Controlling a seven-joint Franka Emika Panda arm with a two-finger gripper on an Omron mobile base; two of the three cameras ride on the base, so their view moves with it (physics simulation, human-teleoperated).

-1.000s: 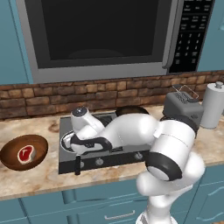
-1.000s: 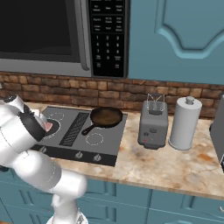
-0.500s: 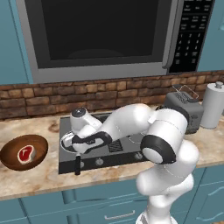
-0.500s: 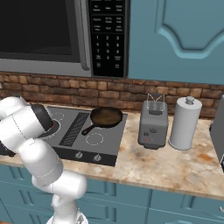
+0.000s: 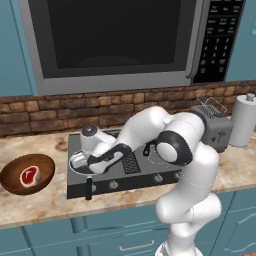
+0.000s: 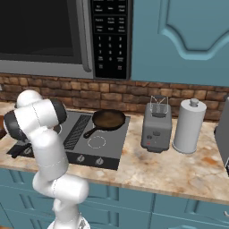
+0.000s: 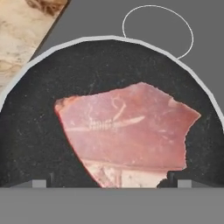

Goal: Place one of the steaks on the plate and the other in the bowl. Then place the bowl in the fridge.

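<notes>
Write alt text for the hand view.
A pale pink steak lies in a black frying pan on the grey stovetop, seen from close above. The open gripper hangs just over it, and marbled counter shows at the upper left corner.

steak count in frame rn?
2. The small deep red steak with white fat rim lies in the brown wooden bowl, left of the stove; the pale pink steak lies in a black pan under the hand.

Nothing stands over the pale steak (image 7: pixel 127 131) in the black pan (image 7: pixel 39 87), so your wide-spread claw (image 7: pixel 107 183) has free passage there. To your left, the surface (image 5: pixel 50 200) around the bowl (image 5: pixel 27 172) lies bare.
</notes>
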